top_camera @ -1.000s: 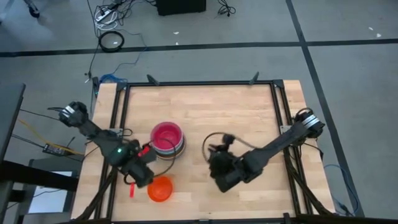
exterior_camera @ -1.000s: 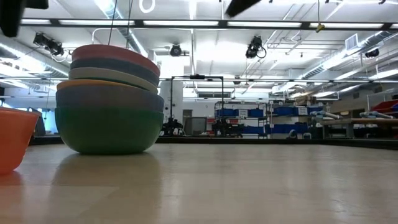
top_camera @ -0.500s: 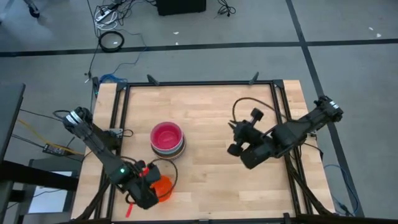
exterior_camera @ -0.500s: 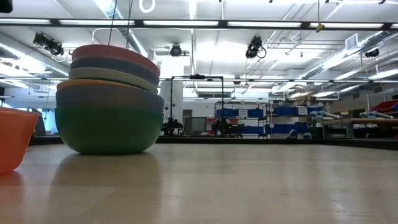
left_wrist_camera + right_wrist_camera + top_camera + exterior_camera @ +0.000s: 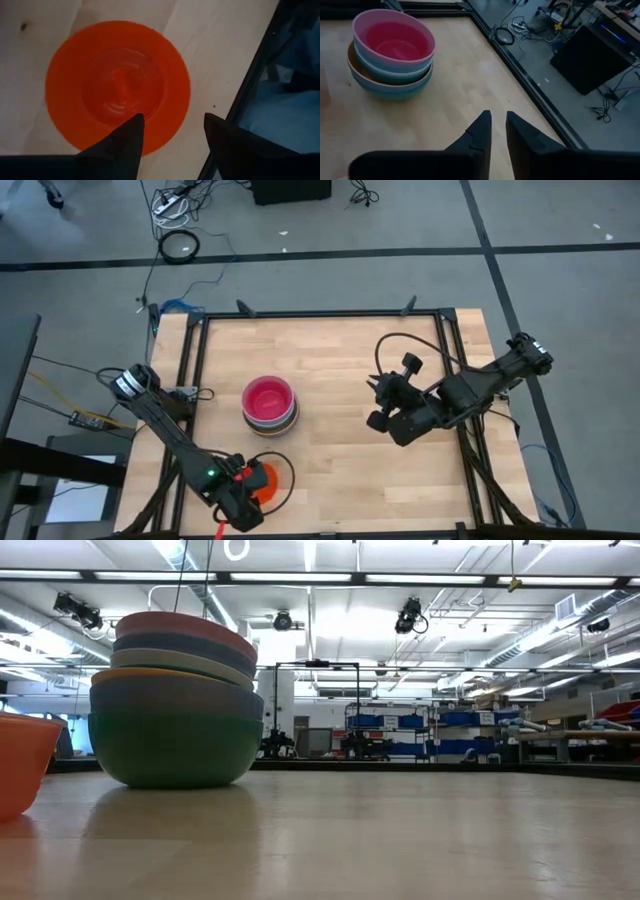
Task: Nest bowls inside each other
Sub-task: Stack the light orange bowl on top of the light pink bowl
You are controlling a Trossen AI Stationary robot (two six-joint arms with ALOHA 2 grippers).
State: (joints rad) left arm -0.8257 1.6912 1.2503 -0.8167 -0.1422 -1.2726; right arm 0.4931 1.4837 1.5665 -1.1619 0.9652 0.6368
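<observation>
**Inspector A:** Orange plastic, thin-walled by the look of it. The loose orange bowl (image 5: 118, 85) sits upright on the wooden table (image 5: 340, 350), directly beneath the left pincer (image 5: 172, 134). The fingers are spread, one over the bowl's inside, the other just outside its rim. Nothing is pinched yet.

**Inspector B:** And the rest of the bowls?

**Inspector A:** One stack of bowls (image 5: 270, 403), pink on top, stands well apart from that pincer, further up the table. The right pincer (image 5: 498, 126) hangs over bare wood on the far side of the stack, its fingers nearly together with a narrow gap, holding nothing.

**Inspector B:** Handling assessment?

**Inspector A:** I judge the bowl light and fairly stiff, though the wall may flex under a hard squeeze. The glossy surface could slip. The rim is the sensible hold: one finger inside, one outside, gripping the wall just under the lip.

**Inspector B:** Risk?

**Inspector A:** A light bowl may skate on smooth wood if nudged before the fingers come together.
</observation>
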